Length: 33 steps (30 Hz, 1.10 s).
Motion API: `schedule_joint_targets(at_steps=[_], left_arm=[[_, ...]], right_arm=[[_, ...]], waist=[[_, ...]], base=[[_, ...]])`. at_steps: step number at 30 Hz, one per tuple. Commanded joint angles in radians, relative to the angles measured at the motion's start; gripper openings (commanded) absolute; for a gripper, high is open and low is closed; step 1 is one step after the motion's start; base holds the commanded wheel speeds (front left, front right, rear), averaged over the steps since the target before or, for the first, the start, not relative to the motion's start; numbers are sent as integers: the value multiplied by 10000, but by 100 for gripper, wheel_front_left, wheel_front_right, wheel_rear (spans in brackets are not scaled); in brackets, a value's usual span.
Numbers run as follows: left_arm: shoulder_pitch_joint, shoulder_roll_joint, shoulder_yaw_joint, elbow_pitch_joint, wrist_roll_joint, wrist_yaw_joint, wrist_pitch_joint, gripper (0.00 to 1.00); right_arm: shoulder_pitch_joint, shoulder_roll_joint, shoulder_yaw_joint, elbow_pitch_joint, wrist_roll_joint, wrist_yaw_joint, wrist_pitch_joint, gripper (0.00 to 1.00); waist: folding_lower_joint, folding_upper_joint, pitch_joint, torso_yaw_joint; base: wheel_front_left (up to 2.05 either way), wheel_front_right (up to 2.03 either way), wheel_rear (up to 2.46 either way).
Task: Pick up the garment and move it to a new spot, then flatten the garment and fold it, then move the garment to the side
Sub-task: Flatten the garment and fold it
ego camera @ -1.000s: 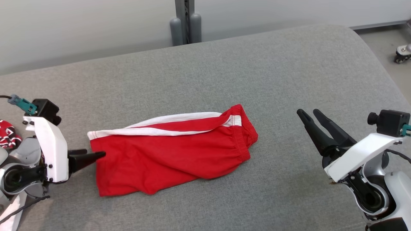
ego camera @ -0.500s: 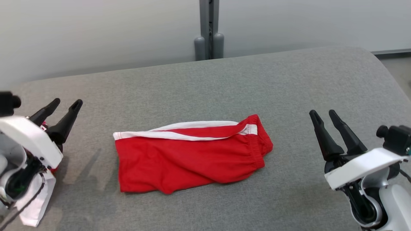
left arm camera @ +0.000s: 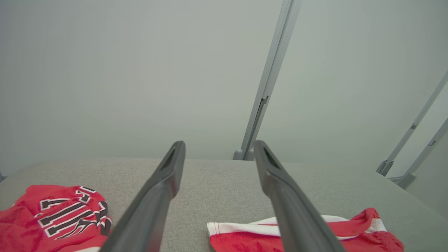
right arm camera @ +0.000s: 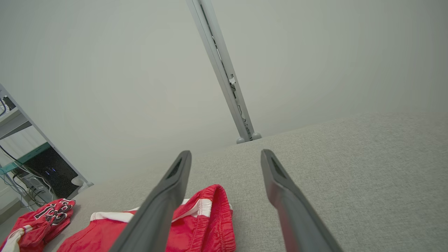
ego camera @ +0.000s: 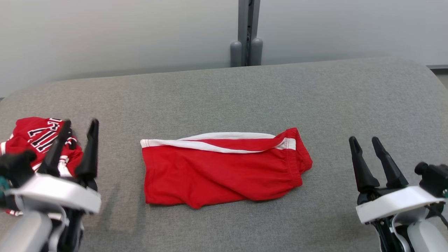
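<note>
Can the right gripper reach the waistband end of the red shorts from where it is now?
Probably yes. The right gripper is open and holds nothing, and bare grey padding lies between it and the shorts, whose waistband end points toward it.

left claw (ego camera: pixel 80 123) | off shorts (ego camera: pixel 224 171) edge, swung to point forward | still open

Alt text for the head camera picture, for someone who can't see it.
Folded red shorts with a white stripe lie on a grey fabric surface between the open, empty left gripper and right gripper. A crumpled red lettered jersey lies beyond the left gripper.
</note>
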Motion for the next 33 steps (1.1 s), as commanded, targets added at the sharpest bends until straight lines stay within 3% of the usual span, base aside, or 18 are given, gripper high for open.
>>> schedule_joint_targets(at_steps=[1, 8, 16, 19, 22, 33], left_arm=[[309, -136, 390, -157, 371, 53, -13, 100], [2664, -2131, 2468, -744, 2855, -630, -10, 100], [3401, -3602, 3624, -258, 4346, -1825, -10, 100], [3428, -3963, 3915, -91, 4648, -2215, -10, 100], [3263, -4292, 4081, 140, 5007, -2609, -10, 100], [3082, -4879, 4034, 607, 5484, -3094, -11, 100]], right_arm=[[135, -24, -74, 62, -114, 1, -151, 100], [470, 99, -99, 614, -476, 1, -733, 100], [46, 25, 389, 1534, -724, 1, -861, 100], [-370, -40, 670, 1969, -758, 1, -559, 100], [-1155, -7, 976, 2808, -746, 1, 443, 100], [-2527, 274, 804, 4800, -821, 1, 1891, 100]], waist=[[0, -1, -33, 43], [0, -1, -194, 174], [0, -1, -204, 365], [0, -1, -188, 417], [0, -1, -106, 565], [0, -1, 24, 1391]], base=[[0, 0, 0], [0, 0, 0], [0, 0, 0], [0, 0, 0], [0, 0, 0], [0, 0, 0]])
